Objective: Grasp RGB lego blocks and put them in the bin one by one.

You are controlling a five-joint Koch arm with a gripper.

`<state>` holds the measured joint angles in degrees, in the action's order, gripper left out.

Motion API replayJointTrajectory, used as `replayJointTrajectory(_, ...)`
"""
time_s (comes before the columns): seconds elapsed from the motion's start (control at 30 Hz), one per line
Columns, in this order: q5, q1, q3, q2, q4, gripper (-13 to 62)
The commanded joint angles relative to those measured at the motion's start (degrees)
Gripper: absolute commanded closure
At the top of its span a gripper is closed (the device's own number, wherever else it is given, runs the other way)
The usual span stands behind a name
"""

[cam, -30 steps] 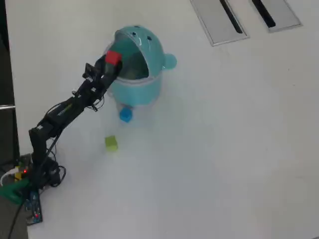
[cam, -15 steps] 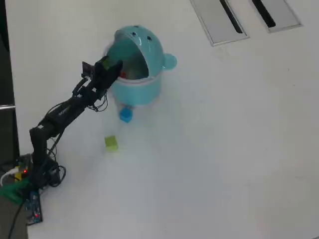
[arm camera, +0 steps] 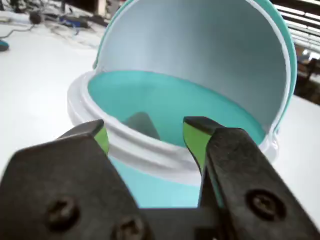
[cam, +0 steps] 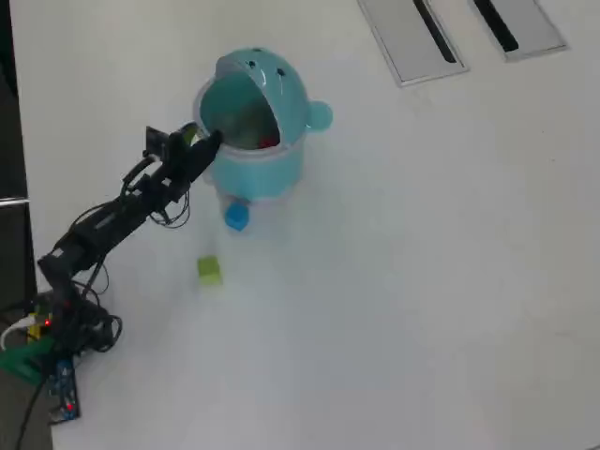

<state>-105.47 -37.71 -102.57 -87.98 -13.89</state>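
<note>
The teal bin (cam: 281, 84) stands upper left in the overhead view, its hood tipped back. A red block (cam: 268, 142) lies inside it. Just below the bin, the blue block (cam: 236, 217) rests on the table, and the yellow-green block (cam: 209, 270) lies further down and left. My gripper (cam: 204, 142) hovers at the bin's left rim. In the wrist view the gripper (arm camera: 146, 134) is open, with the bin's white rim (arm camera: 165, 155) and teal inside showing between its green pads (arm camera: 192, 137). The red block is hidden in that view.
Two grey slotted panels (cam: 412, 37) (cam: 520, 23) sit at the table's top right. The arm's base with cables and a board (cam: 56, 337) occupies the bottom left, by the dark table edge. Cables (arm camera: 60, 22) lie far behind the bin.
The gripper held the red block over the bin's opening, then let it go. The block now lies inside the bin. The open gripper has drawn back left to the rim.
</note>
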Motion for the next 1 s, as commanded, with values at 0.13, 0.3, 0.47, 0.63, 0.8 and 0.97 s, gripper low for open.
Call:
replayJointTrajectory(0.13, 0.2, 0.4, -7.7, -11.1, -1.1, 22.3)
replayJointTrajectory(0.3, 1.4, 4.2, -15.5, -19.1, 1.6, 22.2)
replayJointTrajectory(0.47, 2.8, 7.8, -23.6, -25.8, 4.7, 19.9)
replayJointTrajectory(0.63, 3.1, 12.1, -29.1, -29.4, 6.5, 19.2)
replayJointTrajectory(0.8, 3.2, 14.0, -36.4, -33.2, 8.2, 19.2)
replayJointTrajectory(0.97, 3.2, 16.7, -41.3, -37.2, 16.7, 19.3)
